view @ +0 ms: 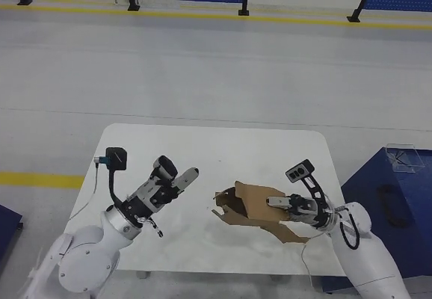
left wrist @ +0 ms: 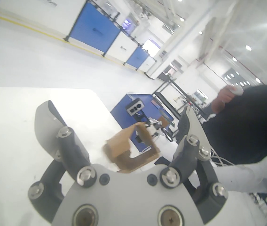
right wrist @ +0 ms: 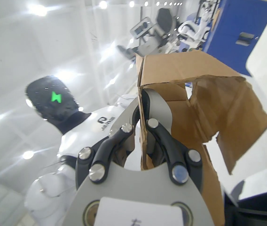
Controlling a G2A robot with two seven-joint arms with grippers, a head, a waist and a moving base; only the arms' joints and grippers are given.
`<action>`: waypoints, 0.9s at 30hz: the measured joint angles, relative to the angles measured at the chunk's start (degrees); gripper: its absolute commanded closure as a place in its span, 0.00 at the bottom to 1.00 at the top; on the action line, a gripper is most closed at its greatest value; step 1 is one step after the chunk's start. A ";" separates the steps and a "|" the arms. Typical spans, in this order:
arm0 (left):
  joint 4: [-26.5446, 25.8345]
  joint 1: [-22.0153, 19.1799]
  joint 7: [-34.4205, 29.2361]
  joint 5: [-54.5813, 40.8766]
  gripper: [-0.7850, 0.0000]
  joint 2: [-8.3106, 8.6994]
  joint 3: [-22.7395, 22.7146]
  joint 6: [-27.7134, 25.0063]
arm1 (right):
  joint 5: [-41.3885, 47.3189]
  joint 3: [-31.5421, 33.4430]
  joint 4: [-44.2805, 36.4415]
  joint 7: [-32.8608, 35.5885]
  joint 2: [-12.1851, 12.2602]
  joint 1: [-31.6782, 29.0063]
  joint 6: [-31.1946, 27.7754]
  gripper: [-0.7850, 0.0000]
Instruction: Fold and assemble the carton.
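While my right hand is clamped on one wall of the carton, I see the carton half open over the right near part of the desk. My left hand hangs left of it, not touching it, opened wide.

Left arm: glossy white shell, rounded shoulder, black segment toward the wrist.
Right arm: white shell; black cable loop along the forearm.
Left tool: two pale grey fingers with black inner faces, black links, grey metal base plate.
Right tool: grey fingers, black links, grey base plate with a white label.
Screws: silver, round-headed, one at each link pivot; two larger recessed ones in the base plate.
Wrist cameras: black boxes on black stalks, one per arm; a thin pale cable on the left one.
Head: black, rounded, with a green lightning-shaped mark.
Torso: white, black neck, dark chest logo.
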 measured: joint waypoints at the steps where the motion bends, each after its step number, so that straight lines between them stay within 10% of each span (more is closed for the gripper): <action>1: 0.30 0.50 -1.82 -0.55 0.00 0.13 -0.93 1.61 | 1.68 -0.12 0.64 0.92 -0.04 0.51 2.27 1.00; 8: 0.91 -0.72 -14.50 -2.60 0.00 0.33 0.86 4.99 | 4.90 -1.26 2.15 2.74 -0.37 2.28 8.78 1.00; 27: 5.74 -6.43 -19.57 -1.89 0.00 -0.77 8.52 5.62 | 3.84 -1.64 0.52 2.17 -0.82 1.02 7.51 1.00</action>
